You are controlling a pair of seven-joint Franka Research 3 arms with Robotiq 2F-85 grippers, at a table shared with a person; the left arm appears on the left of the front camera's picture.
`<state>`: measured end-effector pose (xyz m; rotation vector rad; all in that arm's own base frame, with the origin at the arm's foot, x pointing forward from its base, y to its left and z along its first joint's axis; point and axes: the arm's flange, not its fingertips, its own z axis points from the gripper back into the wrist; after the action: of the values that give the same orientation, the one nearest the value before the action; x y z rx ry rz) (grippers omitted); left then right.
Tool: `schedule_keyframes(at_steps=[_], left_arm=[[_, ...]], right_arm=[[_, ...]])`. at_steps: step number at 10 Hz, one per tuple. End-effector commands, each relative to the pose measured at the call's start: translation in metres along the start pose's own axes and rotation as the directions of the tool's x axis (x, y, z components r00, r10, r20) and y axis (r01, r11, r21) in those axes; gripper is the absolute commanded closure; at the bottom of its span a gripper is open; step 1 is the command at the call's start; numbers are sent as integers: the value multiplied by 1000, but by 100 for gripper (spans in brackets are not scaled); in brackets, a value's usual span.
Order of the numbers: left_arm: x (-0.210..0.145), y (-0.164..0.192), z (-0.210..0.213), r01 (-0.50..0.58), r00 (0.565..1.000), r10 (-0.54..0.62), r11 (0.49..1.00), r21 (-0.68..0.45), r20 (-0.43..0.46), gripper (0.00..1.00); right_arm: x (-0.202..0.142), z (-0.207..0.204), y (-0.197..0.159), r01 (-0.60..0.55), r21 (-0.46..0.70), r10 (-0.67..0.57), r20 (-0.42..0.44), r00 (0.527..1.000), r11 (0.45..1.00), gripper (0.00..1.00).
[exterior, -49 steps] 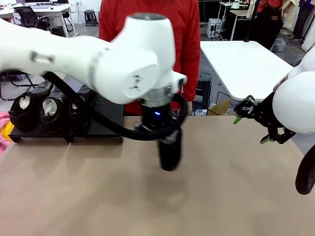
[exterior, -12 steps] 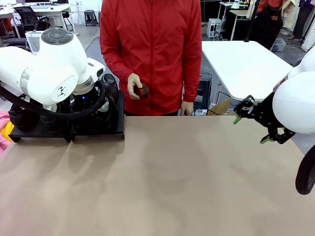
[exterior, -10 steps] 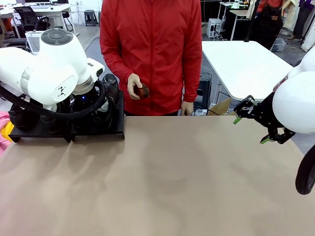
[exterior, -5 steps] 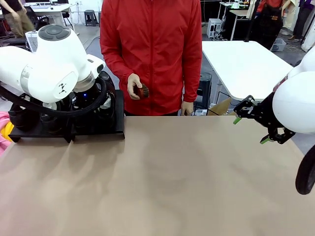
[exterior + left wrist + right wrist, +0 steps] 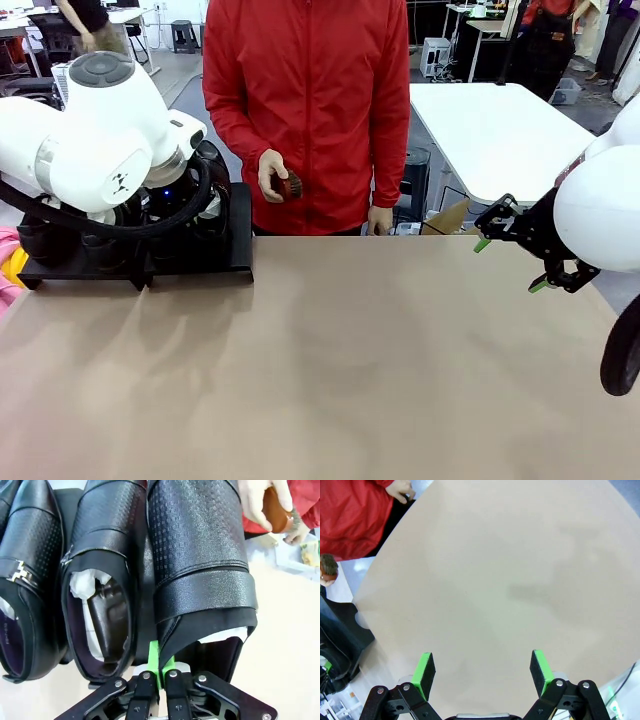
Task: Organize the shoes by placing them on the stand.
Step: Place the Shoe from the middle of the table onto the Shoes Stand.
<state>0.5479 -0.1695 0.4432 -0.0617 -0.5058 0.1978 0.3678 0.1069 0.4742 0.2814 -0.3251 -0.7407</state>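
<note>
In the left wrist view my left gripper point(image 5: 160, 664) is shut, its green pads pinched on the heel rim of a glossy black shoe point(image 5: 200, 560). That shoe lies toe away from me beside two more black shoes point(image 5: 100, 580) point(image 5: 25, 575) with pale linings. In the front view my left arm hangs over the stand point(image 5: 238, 245) at the far left and hides the gripper. A shoe point(image 5: 38, 238) shows at the stand's left end. My right gripper point(image 5: 525, 255) point(image 5: 482, 672) stands open above the table's right side, holding nothing.
A person in a red jacket point(image 5: 310, 100) stands at the far edge, right of the stand, holding a small brown round object point(image 5: 289, 185) point(image 5: 275, 510) in one hand. The brown tabletop point(image 5: 350, 350) spreads from the stand to my right arm.
About five seconds ago my left arm carried a shoe over the table's middle; it is now at the stand. Over the last second the arm shifted slightly up and left.
</note>
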Motion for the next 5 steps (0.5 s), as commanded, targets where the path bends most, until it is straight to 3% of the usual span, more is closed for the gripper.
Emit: schedule_keyframes(at_steps=[1,5], left_arm=[[1,-3,-4,-12,998,12,1000,3,59,100],[1,-6,-19,2,1000,-2,1000,15,19,100]], right_arm=[[2,0,0,-20,16,20,-5,1000,1000,0],[2,0,0,-20,16,20,-5,1000,1000,0]])
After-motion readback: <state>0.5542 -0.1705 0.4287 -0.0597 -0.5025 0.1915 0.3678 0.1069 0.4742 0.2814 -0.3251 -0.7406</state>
